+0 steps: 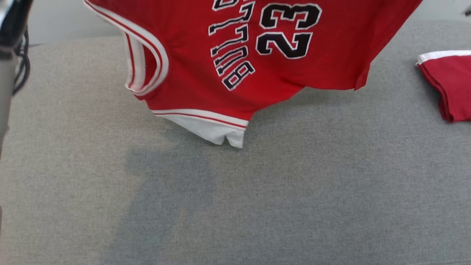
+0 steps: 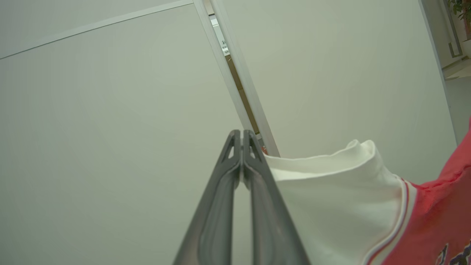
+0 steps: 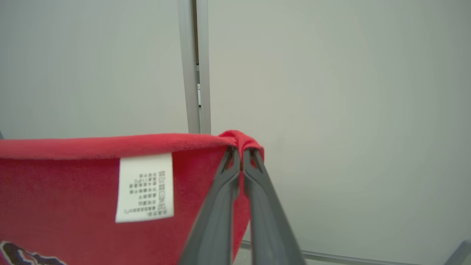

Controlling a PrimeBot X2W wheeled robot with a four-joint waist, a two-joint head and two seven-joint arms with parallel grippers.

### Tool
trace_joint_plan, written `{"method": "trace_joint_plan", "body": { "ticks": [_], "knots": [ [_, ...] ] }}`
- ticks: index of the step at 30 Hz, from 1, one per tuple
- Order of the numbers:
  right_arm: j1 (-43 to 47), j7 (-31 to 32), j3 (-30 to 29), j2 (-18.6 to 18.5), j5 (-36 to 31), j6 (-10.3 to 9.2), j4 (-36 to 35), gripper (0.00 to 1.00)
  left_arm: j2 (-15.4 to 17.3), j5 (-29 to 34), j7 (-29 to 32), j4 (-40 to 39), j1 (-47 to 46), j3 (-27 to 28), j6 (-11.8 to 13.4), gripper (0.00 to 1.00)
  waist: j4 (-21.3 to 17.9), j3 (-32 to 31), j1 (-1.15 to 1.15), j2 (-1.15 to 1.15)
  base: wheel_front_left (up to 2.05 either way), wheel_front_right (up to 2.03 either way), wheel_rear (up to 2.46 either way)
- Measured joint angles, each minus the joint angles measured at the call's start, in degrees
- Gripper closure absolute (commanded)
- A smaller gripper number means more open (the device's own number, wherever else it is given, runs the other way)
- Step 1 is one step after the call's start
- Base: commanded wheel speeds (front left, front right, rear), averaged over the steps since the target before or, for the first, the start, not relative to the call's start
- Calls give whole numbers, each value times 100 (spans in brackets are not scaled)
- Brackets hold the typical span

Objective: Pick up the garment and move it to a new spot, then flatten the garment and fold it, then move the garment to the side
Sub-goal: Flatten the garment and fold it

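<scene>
The garment [image 1: 191, 84] is a red jersey with white trim and the number 23. It hangs sideways in the air above the grey cloth surface [image 1: 257, 206], and its white lower edge dangles just over that surface. My left gripper [image 2: 241, 134] is shut, with the garment's white part [image 2: 338, 206] meeting its fingertips at the right. My right gripper [image 3: 242, 151] is shut on a bunched corner of the garment's red edge [image 3: 73, 176], beside a white care label [image 3: 145, 187]. The garment's top edge is cut off by the head view's upper border.
A second red piece of cloth with a white band [image 1: 450, 84] lies folded at the right edge of the surface. A pale arm with dark cables [image 1: 14, 44] stands at the far left. Pale wall panels [image 3: 331, 110] rise behind.
</scene>
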Motion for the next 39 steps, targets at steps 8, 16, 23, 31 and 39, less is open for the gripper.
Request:
{"method": "trace_joint_plan", "body": {
  "ticks": [8, 16, 23, 31, 39],
  "knots": [
    [-2142, -256, 169, 404, -626, 0, 1688, 100, -220, 632, -646, 1978, -2189, -594, -26, 100, -40, 986, 0, 0, 0, 0, 0],
    [-3474, -2264, -4, 682, -1729, 1, 2775, 100, -461, 1239, -1998, 3111, -3508, -591, 326, 100, -92, 2059, 0, 0, 0, 0, 0],
    [-3678, -2525, -43, 738, -2351, 1, 2584, 100, -560, 1280, -2057, 1925, -3200, -52, 381, 100, -101, 2774, 1, 0, 0, 0, 0],
    [-2156, -2525, 78, 809, -2180, 1, 1794, 100, -676, 1129, -2056, 893, -815, 482, 97, 100, 41, 3064, 1, 0, 0, 0, 0],
    [226, -2526, -230, 535, -1543, 1, 702, 100, -548, 959, -2056, -354, 2203, 931, -14, 100, 104, 2553, 1, 0, 0, 0, 0]
  ]
}}
